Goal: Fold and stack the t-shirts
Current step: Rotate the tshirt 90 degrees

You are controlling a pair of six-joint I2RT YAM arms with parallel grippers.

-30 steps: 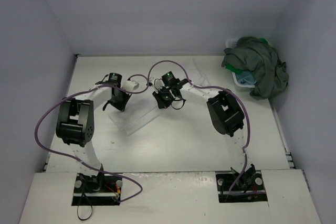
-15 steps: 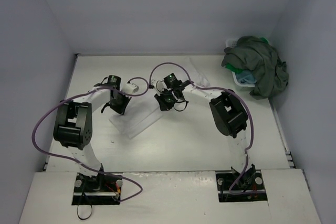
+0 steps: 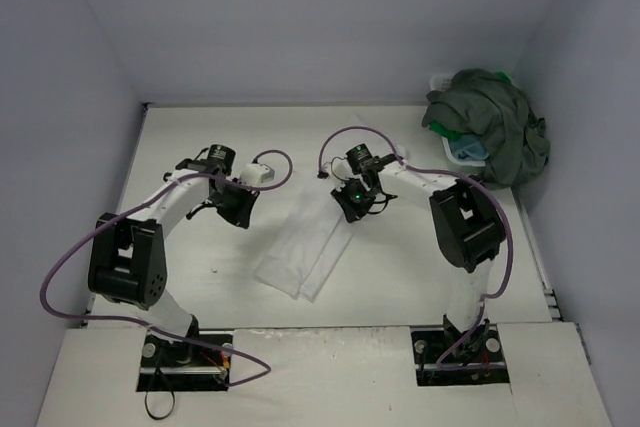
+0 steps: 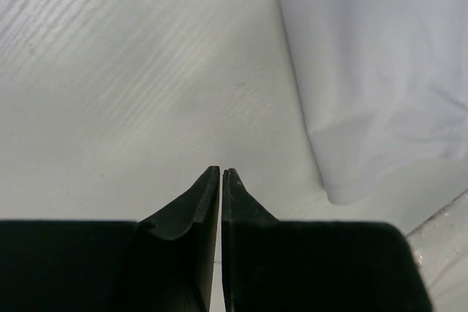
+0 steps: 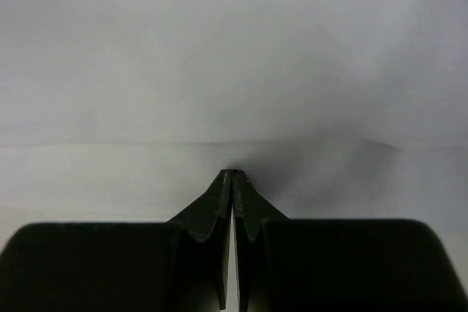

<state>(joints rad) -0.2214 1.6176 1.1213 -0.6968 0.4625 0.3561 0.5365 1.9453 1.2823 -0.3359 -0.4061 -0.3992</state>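
A white t-shirt (image 3: 305,252) lies on the table (image 3: 400,277) as a narrow folded strip running diagonally toward the front left. My right gripper (image 3: 350,209) (image 5: 232,173) is shut, its tips down partway along the strip. White cloth (image 5: 234,49) fills the right wrist view, and no cloth shows between the jaws. My left gripper (image 3: 243,215) (image 4: 221,172) is shut and empty over bare table, left of the shirt's edge (image 4: 365,71). A dark olive-grey shirt (image 3: 495,122) is heaped at the back right over bits of green shirt (image 3: 452,133) and light blue shirt (image 3: 470,150).
The heap sits in and over a white slatted basket (image 3: 440,82) in the back right corner. Plain walls close in the table on the left, back and right. Purple cables loop above both arms.
The white shirt went from lying spread between both grippers at centre-left to a narrow diagonal strip at centre. The right gripper moved right and nearer; the left one shifted slightly nearer.
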